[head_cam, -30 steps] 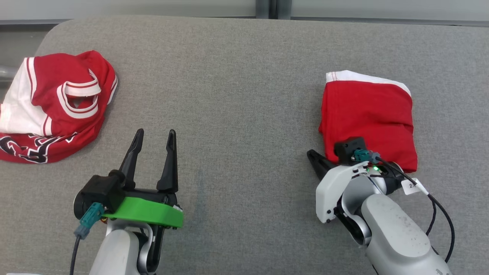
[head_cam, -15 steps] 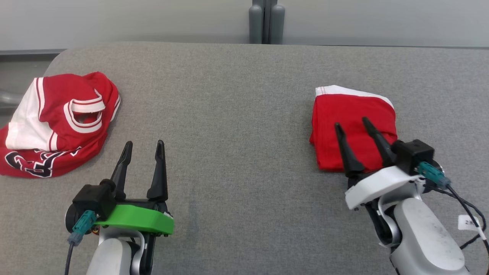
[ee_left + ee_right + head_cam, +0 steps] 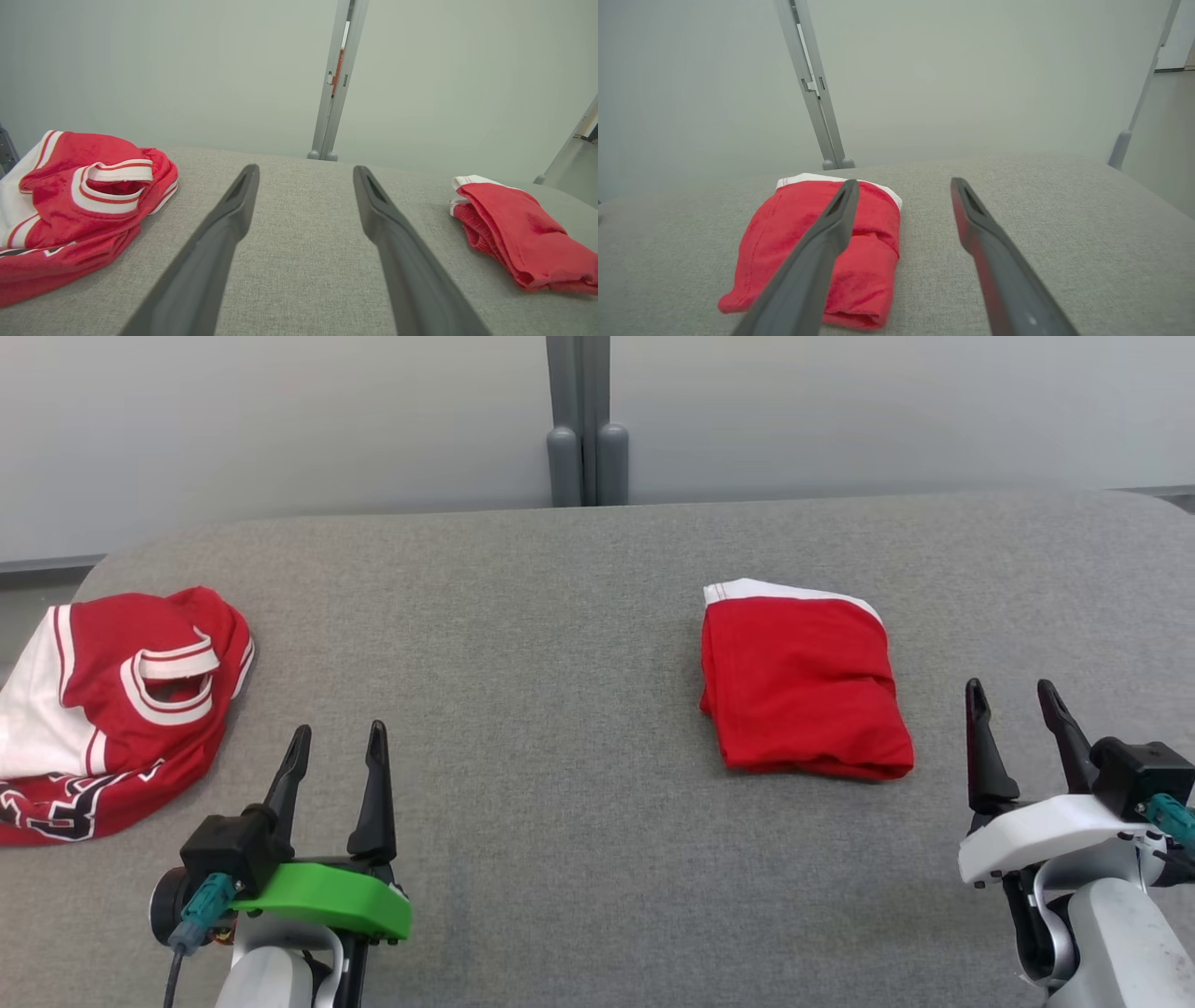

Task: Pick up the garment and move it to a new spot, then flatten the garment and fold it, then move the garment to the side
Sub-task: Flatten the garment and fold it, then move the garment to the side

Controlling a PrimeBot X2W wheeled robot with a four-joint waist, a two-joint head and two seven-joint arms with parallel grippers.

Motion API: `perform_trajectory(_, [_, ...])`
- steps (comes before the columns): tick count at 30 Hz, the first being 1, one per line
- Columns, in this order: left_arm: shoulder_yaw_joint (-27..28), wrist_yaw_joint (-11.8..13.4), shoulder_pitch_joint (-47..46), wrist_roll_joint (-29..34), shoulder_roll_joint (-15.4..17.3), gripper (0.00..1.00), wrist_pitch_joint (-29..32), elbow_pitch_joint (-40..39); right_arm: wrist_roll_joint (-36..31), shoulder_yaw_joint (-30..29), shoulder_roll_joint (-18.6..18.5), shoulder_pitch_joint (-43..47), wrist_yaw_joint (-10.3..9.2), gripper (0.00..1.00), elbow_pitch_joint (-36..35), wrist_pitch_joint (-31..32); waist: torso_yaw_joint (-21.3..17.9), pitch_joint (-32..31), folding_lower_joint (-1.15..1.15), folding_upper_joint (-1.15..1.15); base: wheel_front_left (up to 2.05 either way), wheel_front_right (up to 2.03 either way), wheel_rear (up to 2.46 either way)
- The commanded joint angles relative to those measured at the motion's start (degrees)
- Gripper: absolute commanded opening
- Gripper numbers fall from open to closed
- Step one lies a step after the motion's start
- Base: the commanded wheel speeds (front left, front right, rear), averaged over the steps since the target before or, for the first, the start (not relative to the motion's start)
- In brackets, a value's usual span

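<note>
The folded red cloth garment with a white hem [image 3: 803, 691] lay right of centre on the grey fabric-covered table [image 3: 560, 663]. The right gripper [image 3: 1013, 689] beside it and the left gripper [image 3: 336, 735] near a crumpled red-and-white jersey [image 3: 112, 700] both stood open, holding nothing.

Dark, white-edged lettering runs along the near edge of the crumpled red jersey [image 3: 112, 709]; folds leave it unreadable.

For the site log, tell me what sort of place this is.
Probably a robot test bay, not a home: a grey fabric-covered table stands before pale wall panels joined by a grey metal post, bearing a folded red garment and a crumpled red-and-white jersey.
</note>
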Motion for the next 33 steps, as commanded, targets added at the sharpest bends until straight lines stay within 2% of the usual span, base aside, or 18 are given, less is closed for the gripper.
perform_trajectory(1, [0.32,-0.33,0.93,0.72,0.15,1.00,-0.04,0.41,0.03,-0.29,-0.06,0.66,-0.09,1.00,0.54,-0.33,-1.21,-0.91,0.00,0.00,0.00,0.00,0.00])
perform_trajectory(17, [0.92,-0.20,1.76,0.30,0.15,1.00,-0.04,0.72,2.67,2.66,-1.22,-0.13,-0.09,1.00,3.00,-0.98,-3.89,-0.92,0.00,0.00,0.00,0.00,0.00])
perform_trajectory(29, [0.43,-0.27,1.07,0.30,0.15,1.00,-0.04,0.01,3.26,3.50,-1.62,-1.57,-0.09,1.00,3.27,-1.12,-3.03,-0.04,0.00,0.00,0.00,0.00,0.00])
perform_trajectory(33, [0.51,-0.20,0.50,0.47,0.15,1.00,-0.04,-0.09,5.18,4.09,-2.17,-4.42,-0.09,1.00,4.32,2.04,-2.25,1.25,0.00,0.00,0.00,0.00,0.00])
